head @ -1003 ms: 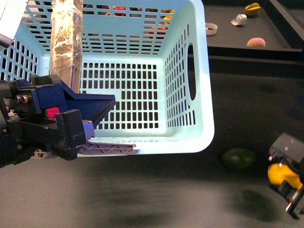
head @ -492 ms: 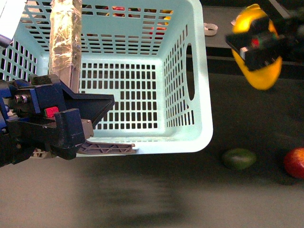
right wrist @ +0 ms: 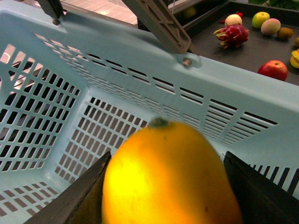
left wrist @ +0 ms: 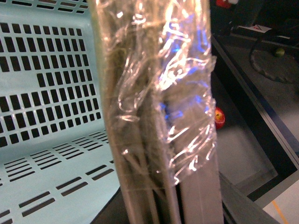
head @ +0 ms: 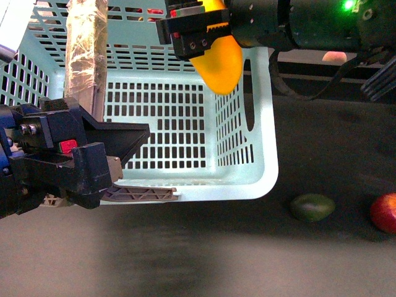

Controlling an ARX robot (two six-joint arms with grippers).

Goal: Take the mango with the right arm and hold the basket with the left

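With the mango [head: 224,62] clamped in the right gripper [head: 204,34] above the open basket [head: 263,167], carrying is judged complete and lowering and release are called for next; closure of the left gripper [head: 80,164] at the taped handle [head: 86,55] cannot be determined.

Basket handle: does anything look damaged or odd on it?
Yes: the brown-grey handle of the light-turquoise plastic basket is bound in crumpled clear tape, looking like a patch-up. No break itself is visible.
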